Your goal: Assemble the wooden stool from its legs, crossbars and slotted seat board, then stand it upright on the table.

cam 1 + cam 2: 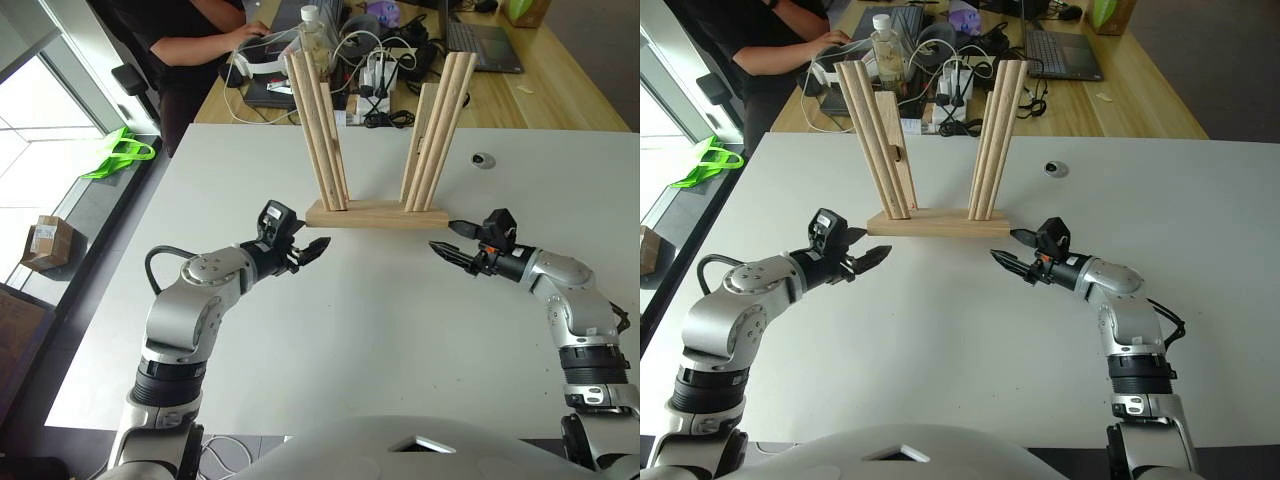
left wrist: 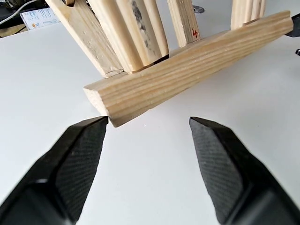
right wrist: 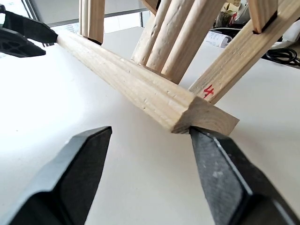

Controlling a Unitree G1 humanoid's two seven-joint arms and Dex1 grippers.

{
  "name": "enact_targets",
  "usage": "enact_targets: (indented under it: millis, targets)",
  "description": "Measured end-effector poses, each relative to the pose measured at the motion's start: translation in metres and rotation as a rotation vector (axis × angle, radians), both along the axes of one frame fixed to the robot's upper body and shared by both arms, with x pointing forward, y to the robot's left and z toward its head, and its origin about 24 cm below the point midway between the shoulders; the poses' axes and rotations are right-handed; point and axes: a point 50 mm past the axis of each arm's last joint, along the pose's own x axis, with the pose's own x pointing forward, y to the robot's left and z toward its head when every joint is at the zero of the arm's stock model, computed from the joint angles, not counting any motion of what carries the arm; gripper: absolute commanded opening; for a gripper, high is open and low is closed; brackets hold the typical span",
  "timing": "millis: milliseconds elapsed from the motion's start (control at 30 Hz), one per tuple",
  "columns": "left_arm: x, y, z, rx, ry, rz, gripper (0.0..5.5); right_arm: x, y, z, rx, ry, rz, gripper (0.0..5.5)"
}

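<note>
Left claw (image 1: pixel 312 250) spread wide, pointing inward; right claw (image 1: pixel 445 237) likewise spread, facing it; elbows seemingly bent outward.

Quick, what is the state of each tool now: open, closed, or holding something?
Left tool: open, pressing on the left end of the seat board, holding the stool up with the right tool.
Right tool: open, pressing likewise on its right end.

At my white table (image 1: pixel 330 340): one wooden stool (image 1: pixel 322 140), inverted, seat board (image 1: pixel 376 214) held off the surface, legs (image 1: pixel 437 140) up; one small round fitting (image 1: pixel 483 159) beyond, to my right.
</note>
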Motion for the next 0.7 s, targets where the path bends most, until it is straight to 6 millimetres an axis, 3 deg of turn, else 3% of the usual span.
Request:
enact_targets:
  millis: [267, 567, 700]
  targets:
    - [0.005, 0.008, 0.031, 0.004, -0.111, 0.042, 3.22, -0.003, 0.006, 0.029, 0.057, -0.061, 0.04, 3.12]
    - [0.003, 0.012, 0.039, 0.008, -0.136, 0.017, 3.22, 0.006, 0.001, 0.033, 0.075, -0.082, 0.023, 3.12]
    - [-0.003, 0.031, 0.042, 0.068, -0.141, -0.023, 3.22, 0.023, -0.016, 0.03, 0.031, -0.113, -0.017, 3.12]
